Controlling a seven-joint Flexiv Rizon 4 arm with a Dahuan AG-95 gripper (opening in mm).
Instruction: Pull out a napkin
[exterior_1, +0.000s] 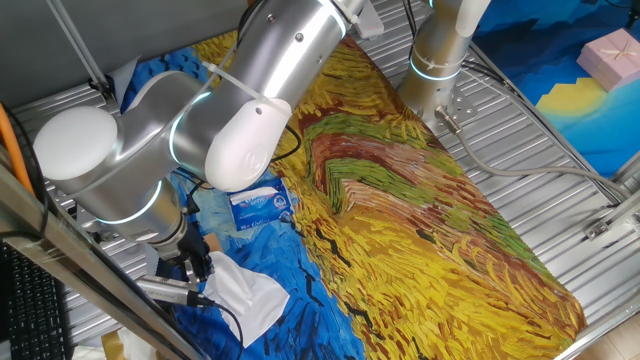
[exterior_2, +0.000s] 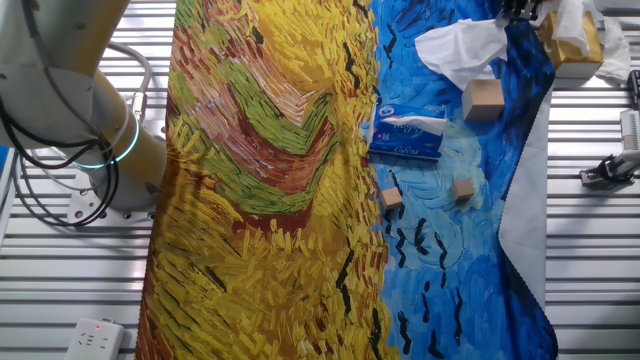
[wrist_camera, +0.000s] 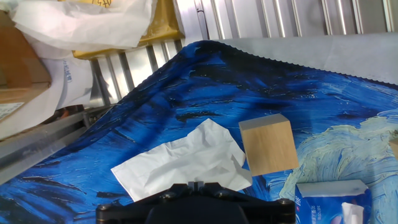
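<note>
The white napkin (wrist_camera: 186, 160) lies crumpled and spread on the blue part of the painted cloth, free of the tissue pack. It also shows in one fixed view (exterior_1: 248, 292) and in the other fixed view (exterior_2: 462, 48). My gripper (wrist_camera: 194, 184) sits at the napkin's near edge. Its two black pads are pressed together on a corner of the sheet. In one fixed view the gripper (exterior_1: 200, 274) is low over the cloth's corner, and the napkin rises toward it. The blue-and-white tissue pack (exterior_2: 405, 135) lies apart, with a fresh tissue sticking out of it.
A wooden cube (wrist_camera: 267, 146) stands right beside the napkin. Two smaller wooden blocks (exterior_2: 390, 200) (exterior_2: 462, 190) lie past the pack. Cardboard boxes and plastic bags (wrist_camera: 74, 25) sit off the cloth's edge on the metal slat table (wrist_camera: 280, 18). The arm's base (exterior_1: 438, 60) stands at the far side.
</note>
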